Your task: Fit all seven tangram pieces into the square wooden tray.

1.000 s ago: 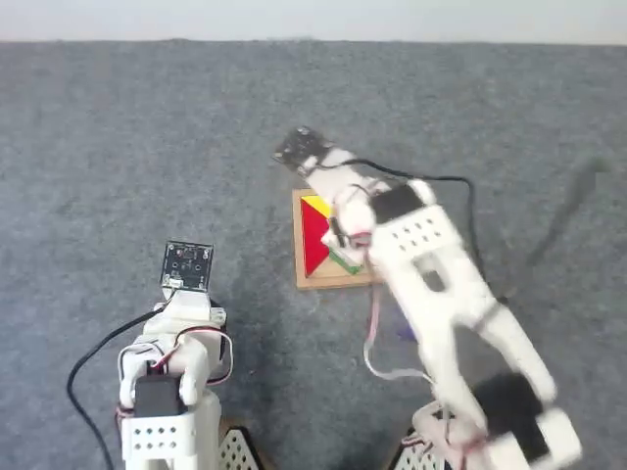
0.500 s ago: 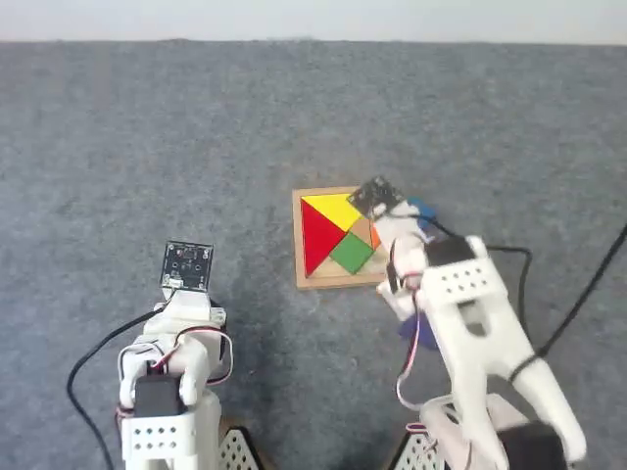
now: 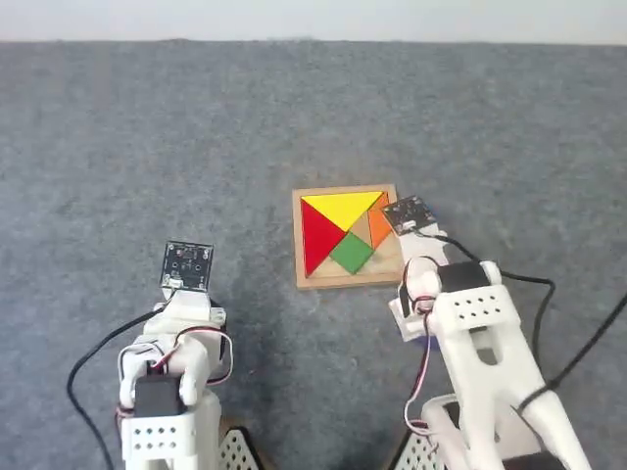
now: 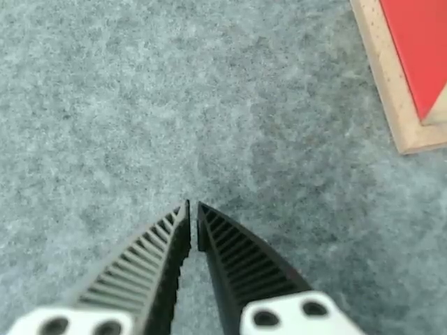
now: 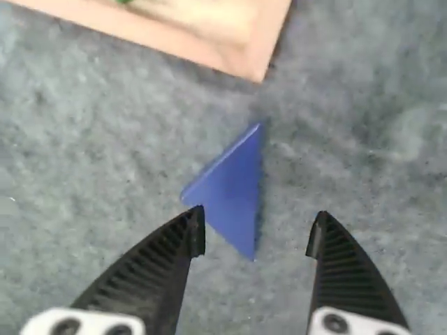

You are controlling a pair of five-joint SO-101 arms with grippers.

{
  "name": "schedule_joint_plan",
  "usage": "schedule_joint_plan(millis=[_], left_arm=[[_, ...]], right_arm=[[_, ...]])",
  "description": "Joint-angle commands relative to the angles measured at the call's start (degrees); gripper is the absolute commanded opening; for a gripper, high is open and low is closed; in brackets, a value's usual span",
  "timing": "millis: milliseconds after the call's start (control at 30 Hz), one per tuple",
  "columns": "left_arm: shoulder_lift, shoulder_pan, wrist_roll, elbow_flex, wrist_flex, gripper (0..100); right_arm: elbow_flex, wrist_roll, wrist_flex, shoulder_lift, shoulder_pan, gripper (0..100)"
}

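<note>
The gray surface (image 3: 147, 127) looks soft like carpet. The left arm (image 3: 167, 392) sits well apart from the tray. The right arm (image 3: 480, 333) is just beside the tray's right near corner. The tray (image 3: 297, 245) lies flat in the middle. In it are a red triangle (image 3: 315, 240), a yellow triangle (image 3: 343, 208), a green square (image 3: 351, 253) and an orange piece (image 3: 378, 233). Some bare wood shows too. The left fingers (image 4: 164, 251) are pressed together on nothing, over bare surface. The right fingers (image 5: 160, 265) are spread wide. A blue triangle (image 5: 234, 188) lies flat on the surface between them, outside the tray, near its corner.
</note>
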Motion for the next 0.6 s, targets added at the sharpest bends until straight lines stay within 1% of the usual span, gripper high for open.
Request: schedule_joint_plan(millis=[0,133,200,467,567], left_arm=[[-1.0,0.1,0.0,-0.7,0.2,2],[-1.0,0.1,0.0,-0.7,0.2,2],[-1.0,0.1,0.0,-0.7,0.2,2],[-1.0,0.1,0.0,-0.7,0.2,2],[-1.0,0.1,0.0,-0.7,0.2,2]], right_arm=[[0.7,2.0,0.5,-1.9,-1.8,24.1],[3.7,1.5,-3.1,-1.6,-5.5,24.1],[4.2,0.2,-4.6,-1.6,-5.5,24.1],[4.7,-0.1,-5.1,-1.5,-5.3,24.1],[6.4,-0.4,-7.8,-0.6,-5.6,24.1]])
